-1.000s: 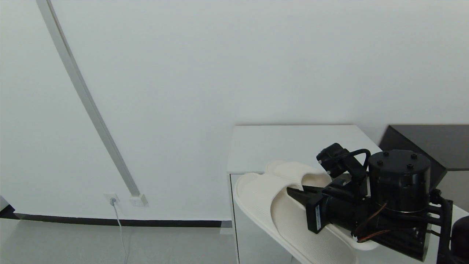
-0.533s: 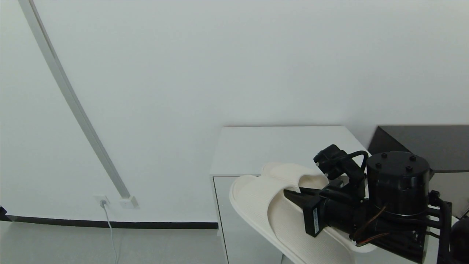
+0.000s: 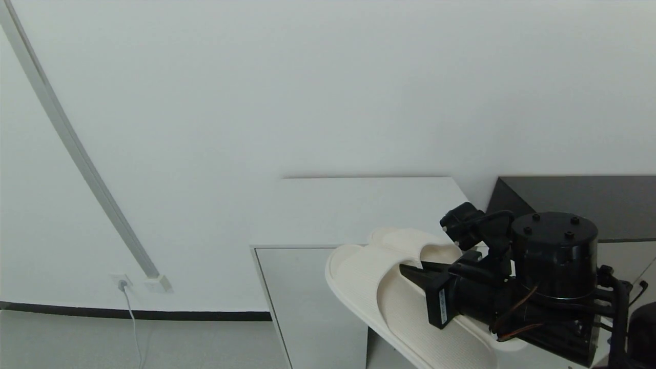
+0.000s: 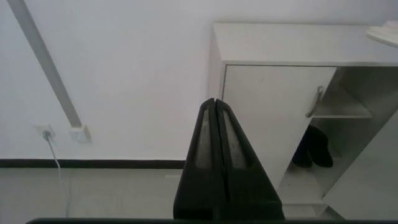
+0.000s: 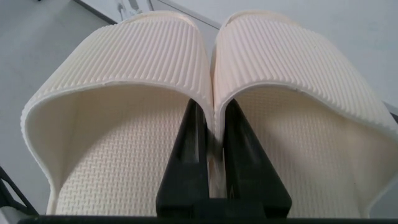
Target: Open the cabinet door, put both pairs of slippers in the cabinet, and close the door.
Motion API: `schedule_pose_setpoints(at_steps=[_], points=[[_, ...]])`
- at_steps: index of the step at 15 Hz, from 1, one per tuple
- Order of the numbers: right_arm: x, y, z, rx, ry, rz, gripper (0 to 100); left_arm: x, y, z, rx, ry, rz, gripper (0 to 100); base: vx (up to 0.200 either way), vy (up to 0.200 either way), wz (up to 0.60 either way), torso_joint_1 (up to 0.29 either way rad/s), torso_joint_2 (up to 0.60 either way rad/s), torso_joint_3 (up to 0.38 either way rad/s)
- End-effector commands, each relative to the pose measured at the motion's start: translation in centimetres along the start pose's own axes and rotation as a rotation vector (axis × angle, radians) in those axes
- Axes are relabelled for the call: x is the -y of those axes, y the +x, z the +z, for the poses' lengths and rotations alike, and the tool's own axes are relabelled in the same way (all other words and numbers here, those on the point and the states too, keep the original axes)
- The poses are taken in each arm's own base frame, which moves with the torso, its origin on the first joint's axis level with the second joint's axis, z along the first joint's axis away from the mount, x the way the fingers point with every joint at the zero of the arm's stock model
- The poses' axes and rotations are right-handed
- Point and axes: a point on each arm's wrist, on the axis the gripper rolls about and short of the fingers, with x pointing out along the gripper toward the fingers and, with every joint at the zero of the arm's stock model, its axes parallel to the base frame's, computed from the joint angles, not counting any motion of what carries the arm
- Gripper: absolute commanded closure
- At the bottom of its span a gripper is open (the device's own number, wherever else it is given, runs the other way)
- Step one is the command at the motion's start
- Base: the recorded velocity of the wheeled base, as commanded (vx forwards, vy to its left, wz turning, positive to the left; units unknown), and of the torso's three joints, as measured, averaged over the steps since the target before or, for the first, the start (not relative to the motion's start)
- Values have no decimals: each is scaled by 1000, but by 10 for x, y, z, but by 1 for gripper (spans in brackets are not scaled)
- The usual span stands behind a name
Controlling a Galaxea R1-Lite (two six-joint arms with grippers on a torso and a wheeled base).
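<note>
Pinching cream slippers (image 3: 359, 279) (right pincer (image 3: 410, 270) outstretched)

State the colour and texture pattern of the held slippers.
Cream slippers, ribbed straps, diamond-embossed insoles; right wrist view shows it best.

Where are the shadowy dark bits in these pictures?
Left wrist view: inside the cabinet, shadow gathers around dark shoes. Head view: a thin shadow lines the cabinet top's back edge. Right wrist view: the slippers slightly shade their own insides.
</note>
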Motion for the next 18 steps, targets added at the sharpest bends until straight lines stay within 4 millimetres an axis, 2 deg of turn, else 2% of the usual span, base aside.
schedule_pose_setpoints(at_steps=[1,7,16,18], points=[[0,1,-1,-4,0,-1,100,0,0,0,-1,0,0,100,0,-200,0,2,-2,7],[0,-3,-4,-12,-2,5,100,0,0,0,-2,-1,0,100,0,-200,0,2,3,1],[-7,-3,-8,-28,-17,28,100,0,0,0,-1,-3,0,100,0,0,0,0,0,0],[-9,-3,-9,-30,-24,34,100,0,0,0,-1,-3,0,100,0,0,-300,-1,1,1]])
